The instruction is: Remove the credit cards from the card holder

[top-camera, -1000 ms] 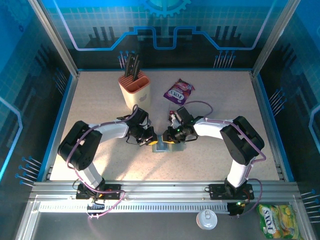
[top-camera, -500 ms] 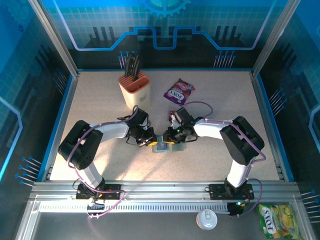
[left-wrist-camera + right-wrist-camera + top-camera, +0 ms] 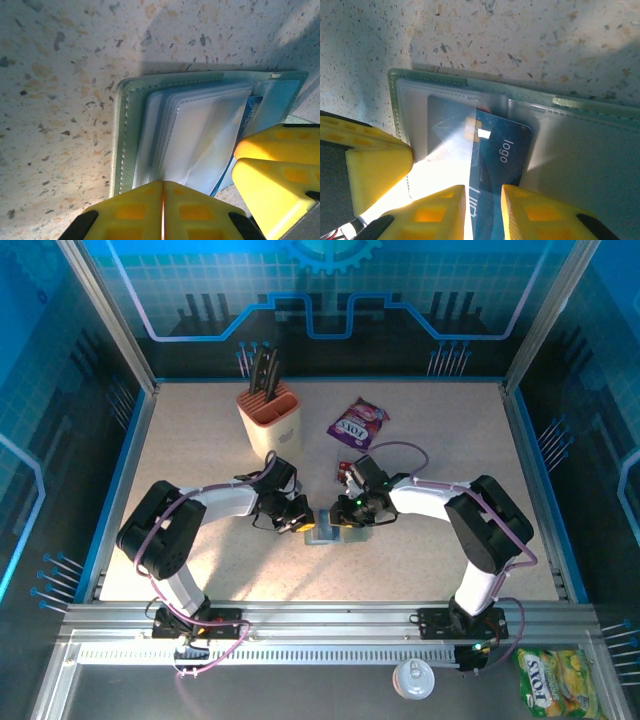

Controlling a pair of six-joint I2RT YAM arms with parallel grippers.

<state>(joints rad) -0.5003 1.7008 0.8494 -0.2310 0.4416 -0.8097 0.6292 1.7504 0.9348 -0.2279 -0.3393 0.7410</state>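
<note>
The grey-blue card holder (image 3: 323,535) lies open on the table between both grippers. In the left wrist view its stitched panel (image 3: 122,125) carries a stack of clear sleeves (image 3: 200,135), and my left gripper (image 3: 162,187) is shut on the near edge of those sleeves. A blue card (image 3: 505,150) marked "logo" sticks partly out of a clear pocket of the holder (image 3: 580,165). My right gripper (image 3: 482,200) stands over it with its jaws a narrow gap apart, the card lying flat in that gap. Red shows just behind the blue card's top edge.
A beige and orange knife block (image 3: 268,418) stands at the back, a purple snack packet (image 3: 357,422) to its right. A small red item (image 3: 343,471) lies beside the right wrist. A can (image 3: 412,678) and a yellow packet (image 3: 545,686) sit off the table front.
The right arm and its gripper have shifted slightly to the right. The left gripper stays on the holder's left side.
</note>
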